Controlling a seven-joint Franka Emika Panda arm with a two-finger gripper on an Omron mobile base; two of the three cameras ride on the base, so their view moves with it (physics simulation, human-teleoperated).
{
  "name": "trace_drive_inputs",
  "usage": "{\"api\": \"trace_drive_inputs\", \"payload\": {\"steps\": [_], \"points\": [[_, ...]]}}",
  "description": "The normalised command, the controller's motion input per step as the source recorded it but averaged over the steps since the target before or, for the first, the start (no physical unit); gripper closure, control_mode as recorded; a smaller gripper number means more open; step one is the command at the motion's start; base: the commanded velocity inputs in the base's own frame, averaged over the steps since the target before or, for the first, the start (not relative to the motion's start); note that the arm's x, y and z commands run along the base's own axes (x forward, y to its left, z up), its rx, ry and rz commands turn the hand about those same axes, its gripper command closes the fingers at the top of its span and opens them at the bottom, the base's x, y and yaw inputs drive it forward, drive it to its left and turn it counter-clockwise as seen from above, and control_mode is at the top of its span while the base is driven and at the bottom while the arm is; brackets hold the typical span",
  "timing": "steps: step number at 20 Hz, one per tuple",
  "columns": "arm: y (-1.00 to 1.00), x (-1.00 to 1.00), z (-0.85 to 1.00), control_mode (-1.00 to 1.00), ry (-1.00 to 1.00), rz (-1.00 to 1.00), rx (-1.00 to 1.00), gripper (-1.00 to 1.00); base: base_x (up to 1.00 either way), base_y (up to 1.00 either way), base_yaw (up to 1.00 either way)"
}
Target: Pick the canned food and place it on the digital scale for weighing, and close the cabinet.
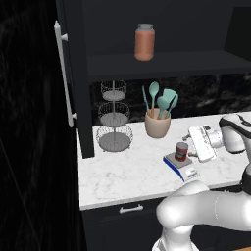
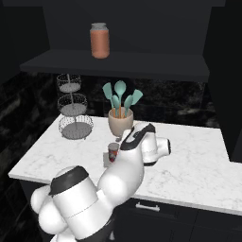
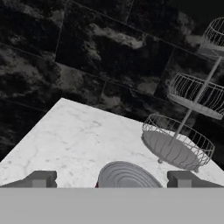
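In the left base view, the small red can with a silver rim (image 1: 182,151) is seen upright on the flat blue-bodied digital scale (image 1: 180,165), just beside the white two-finger gripper (image 1: 192,143), which is reached in from the right side of the can. The tall black cabinet door with a silver bar handle (image 1: 64,73) is seen swung open, well to the left of the can.

In the right base view, the can (image 2: 113,152) is partly hidden behind the arm.

In the hand view, the can's ridged top (image 3: 127,176) is seen between the spread dark fingertips (image 3: 40,179), apparently not pinched.

Utensil crock (image 1: 157,125) and wire stand (image 1: 113,122) sit clear of the scale (image 1: 180,165).
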Motion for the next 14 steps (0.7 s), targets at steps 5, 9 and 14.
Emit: {"api": "trace_drive_inputs", "payload": {"steps": [5, 9, 14], "points": [[0.0, -0.46, 0.16, -1.0, -0.21, 0.0, 0.0, -1.0, 0.0, 0.0, 0.0], [0.08, -0.41, 0.44, -1.0, -0.49, 0.0, 0.0, -1.0, 0.0, 0.0, 0.0], [0.04, -0.4, 0.58, -1.0, -0.59, -0.06, 0.0, -1.0, 0.0, 0.0, 0.0]]}}
